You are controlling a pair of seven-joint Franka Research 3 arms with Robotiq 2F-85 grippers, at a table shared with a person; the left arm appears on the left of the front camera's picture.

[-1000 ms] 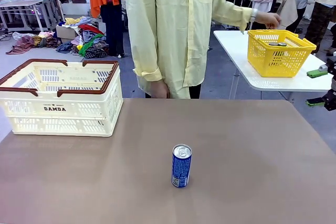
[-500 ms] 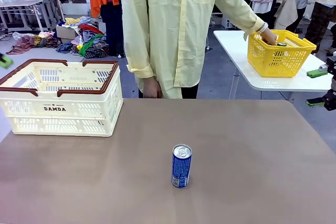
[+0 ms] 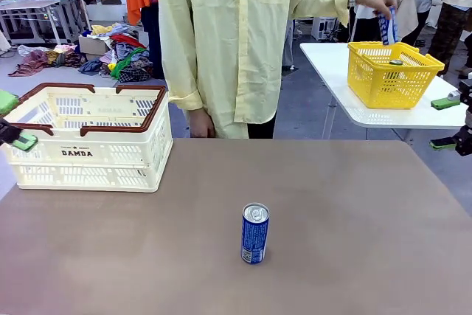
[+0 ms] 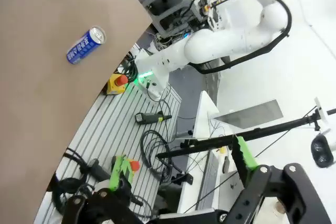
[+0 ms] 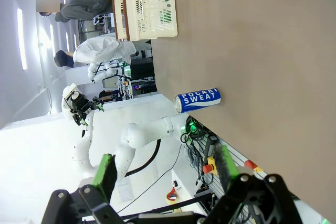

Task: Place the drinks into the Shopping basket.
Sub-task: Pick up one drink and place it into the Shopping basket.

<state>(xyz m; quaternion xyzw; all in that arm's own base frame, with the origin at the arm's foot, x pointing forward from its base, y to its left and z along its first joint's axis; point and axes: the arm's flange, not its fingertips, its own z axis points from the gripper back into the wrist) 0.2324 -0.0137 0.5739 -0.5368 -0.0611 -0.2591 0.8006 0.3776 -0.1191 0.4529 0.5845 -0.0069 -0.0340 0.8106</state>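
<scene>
Both grippers are hanging wide open and gripping nothing: the left gripper at the left edge, by the Shopping basket, the right gripper at the right edge. 1 blue can is standing upright at lower centre, well apart from both.

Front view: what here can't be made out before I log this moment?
- Shopping basket floor: hidden by its near wall, so cans inside can't be told.
- Yellow basket contents: mesh hides all but one can top.
- Blue can in the person's hand: print too small to read.
- Left gripper: cut off by the left edge.
</scene>
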